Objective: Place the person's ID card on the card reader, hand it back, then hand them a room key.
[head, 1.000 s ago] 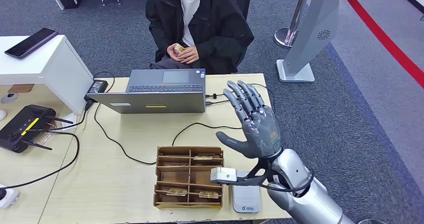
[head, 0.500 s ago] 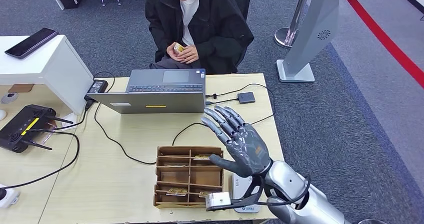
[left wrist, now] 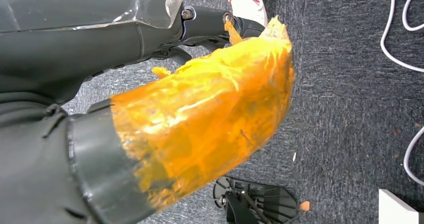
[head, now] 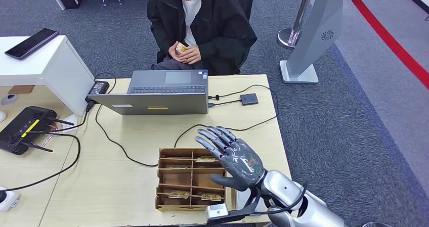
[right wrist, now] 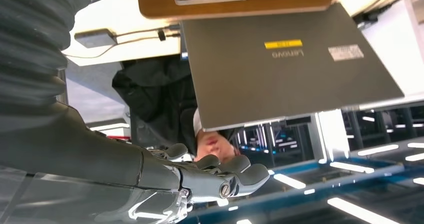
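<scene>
In the head view, the right hand (head: pixel 237 159) is in the lower centre of the frame, over the right side of the wooden card tray (head: pixel 172 179). Its fingers are spread and hold nothing. The white card reader (head: pixel 243 196) lies just right of the tray, partly hidden by the arm. At the top centre, the person's hands (head: pixel 188 54) hold a small card (head: pixel 181 48).

In the right wrist view, the fingers (right wrist: pixel 235 176) are extended near the bottom centre, with the laptop (right wrist: pixel 290 64) above them.

For the left hand, I cannot tell its state.

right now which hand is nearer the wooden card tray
Right. The right hand hangs open over the wooden card tray's right side, above the table. The left arm hangs down by the robot's body over the carpet floor, away from the table; its hand can't be made out.
</scene>
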